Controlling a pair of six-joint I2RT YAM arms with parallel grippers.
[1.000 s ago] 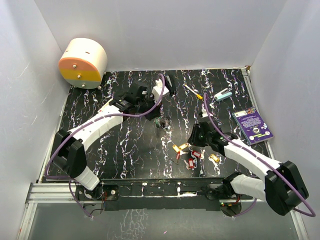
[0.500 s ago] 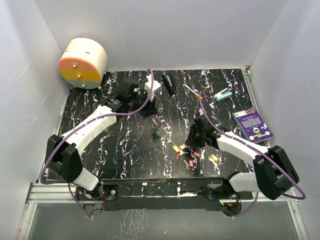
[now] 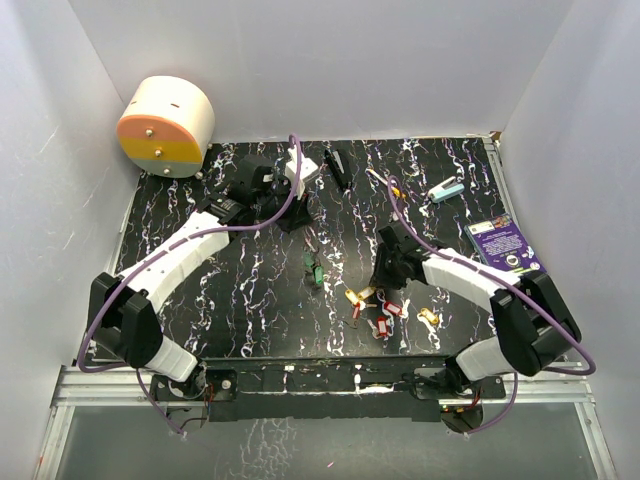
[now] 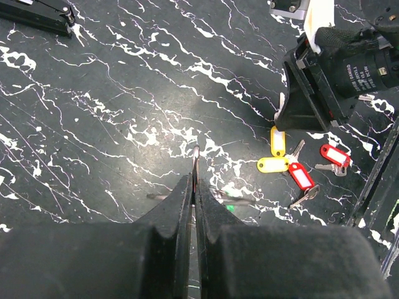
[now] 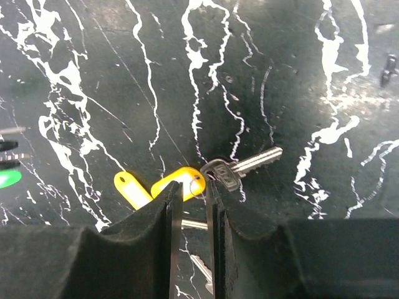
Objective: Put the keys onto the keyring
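Ring held up, key being picked

Left gripper [image 4: 194,180] pinches the keyring [image 4: 195,154] edge-on, green keys dangling. Right gripper [image 5: 192,190], fingers nearly together, straddles a yellow key [image 5: 184,177]; gripped or not, I can't tell. Next, I'd guess: lift it ringward.

- The keyring [image 4: 195,157] shows only as a thin sliver at the tip of the left gripper [image 4: 194,180], whose pressed-together fingers hide the rest. Its hanging keys [image 4: 229,207] are a green and grey blur below.
- In the top view, near the bench's middle, that ring is too small to make out.
- The right gripper [image 5: 192,187] covers part of the yellow-headed keys [image 5: 184,179]; whether its fingers pinch anything cannot be told.
- A green head [image 5: 6,179] is cut by the right wrist view's left edge.
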